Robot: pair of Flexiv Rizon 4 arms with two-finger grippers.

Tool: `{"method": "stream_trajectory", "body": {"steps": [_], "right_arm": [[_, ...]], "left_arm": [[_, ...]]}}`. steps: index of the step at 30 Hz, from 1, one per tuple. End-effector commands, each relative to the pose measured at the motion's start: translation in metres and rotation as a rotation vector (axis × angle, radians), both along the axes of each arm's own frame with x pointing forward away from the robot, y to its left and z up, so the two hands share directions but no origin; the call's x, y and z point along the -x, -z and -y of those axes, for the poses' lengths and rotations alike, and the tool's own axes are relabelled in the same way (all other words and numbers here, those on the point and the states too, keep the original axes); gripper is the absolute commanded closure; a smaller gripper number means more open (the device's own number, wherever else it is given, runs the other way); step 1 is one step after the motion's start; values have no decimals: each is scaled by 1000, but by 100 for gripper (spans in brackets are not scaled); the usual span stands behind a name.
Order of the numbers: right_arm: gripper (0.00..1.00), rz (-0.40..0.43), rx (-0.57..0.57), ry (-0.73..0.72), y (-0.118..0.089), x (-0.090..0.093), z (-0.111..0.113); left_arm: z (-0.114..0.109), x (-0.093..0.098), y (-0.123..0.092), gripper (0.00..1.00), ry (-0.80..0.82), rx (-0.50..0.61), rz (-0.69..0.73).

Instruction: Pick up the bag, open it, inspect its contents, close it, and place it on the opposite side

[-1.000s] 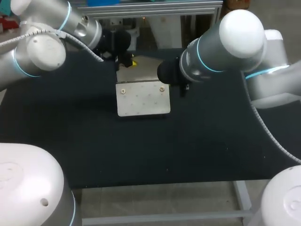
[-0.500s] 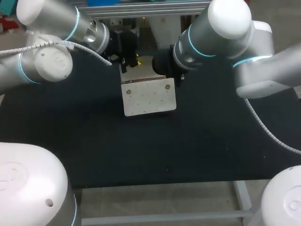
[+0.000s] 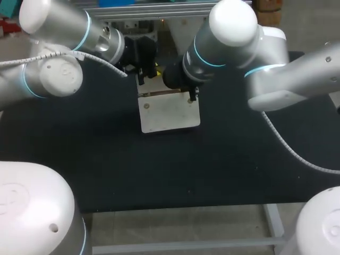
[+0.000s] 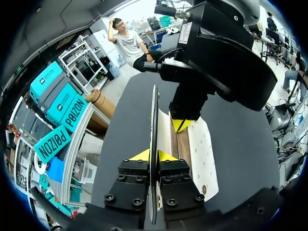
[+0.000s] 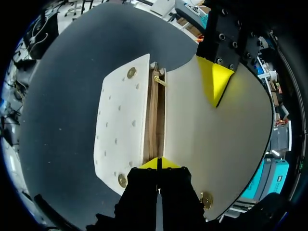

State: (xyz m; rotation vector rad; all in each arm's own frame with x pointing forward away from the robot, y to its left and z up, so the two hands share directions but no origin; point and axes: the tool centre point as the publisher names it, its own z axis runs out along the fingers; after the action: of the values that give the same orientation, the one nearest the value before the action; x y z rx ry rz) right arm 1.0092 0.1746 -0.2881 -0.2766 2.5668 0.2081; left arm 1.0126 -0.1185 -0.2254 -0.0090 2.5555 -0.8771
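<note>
Clamping one bag [image 3: 170, 112] (flap [image 5: 226, 144] lifted): left end effector [image 4: 153, 155], right end effector [image 5: 158, 162].

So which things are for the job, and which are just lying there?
For the job:
- flat white bag with brass studs, held up by its flap
- left gripper, shut on the bag's raised flap
- right gripper, at the bag's open mouth

Just there:
- black table top, under the bag
</note>
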Motion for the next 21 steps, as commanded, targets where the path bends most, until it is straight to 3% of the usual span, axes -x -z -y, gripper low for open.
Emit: {"method": "stream_trajectory", "body": {"steps": [1, 12, 21], "right_arm": [[100, -12, 7, 4, 6, -3, -1], [100, -51, 19, 7, 21, -4, -2], [100, -54, 24, -2, 25, 8, -6]], "left_arm": [[-1, 2, -1, 100, -7, 5, 1], [-1, 3, 2, 100, -12, 23, -13], [-2, 1, 6, 100, -51, 44, -25]]}}
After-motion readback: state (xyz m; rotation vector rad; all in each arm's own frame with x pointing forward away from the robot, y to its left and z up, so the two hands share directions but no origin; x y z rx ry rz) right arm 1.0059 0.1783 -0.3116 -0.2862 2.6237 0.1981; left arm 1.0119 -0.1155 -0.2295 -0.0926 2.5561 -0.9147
